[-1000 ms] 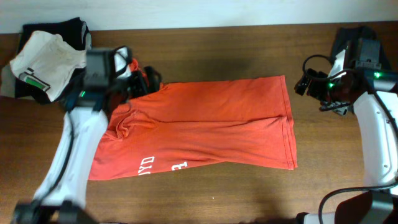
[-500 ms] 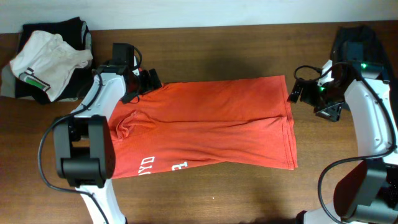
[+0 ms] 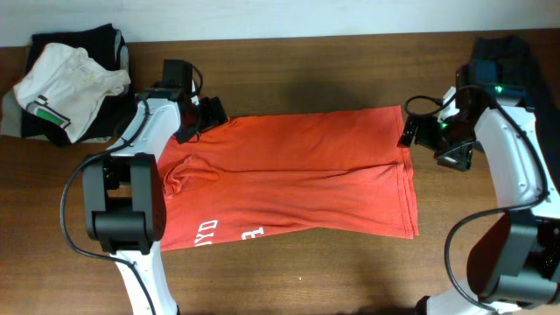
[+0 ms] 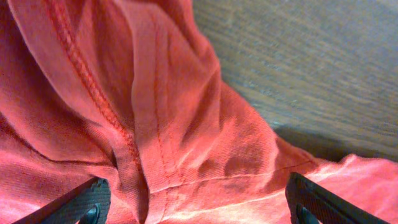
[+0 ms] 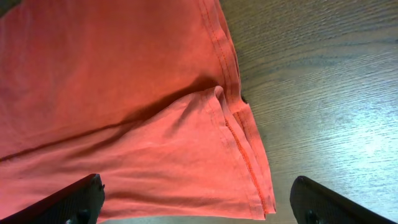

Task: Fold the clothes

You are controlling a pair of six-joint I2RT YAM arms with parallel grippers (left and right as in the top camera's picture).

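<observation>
Shirt (image 3: 289, 175) lies spread mid-table (image 3: 332, 70), hem twd right edge, lettering nr front edge, two layers showing at hem. L gripper (image 3: 213, 112) sits over bunched sleeve area on shirt's far-left side, fingers wide apart, holding nothing. R gripper (image 3: 409, 131) is in the air above hem, fingers also apart. White shirt (image 3: 66, 83) on dark garment (image 3: 105, 39) in far-left corner.

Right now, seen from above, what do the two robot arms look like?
The left arm and right arm are smooth white tubes joined by chunky black blocks, with thin black cables looping alongside. The left end effector and right end effector are black. A small green light glows on the right arm.
</observation>
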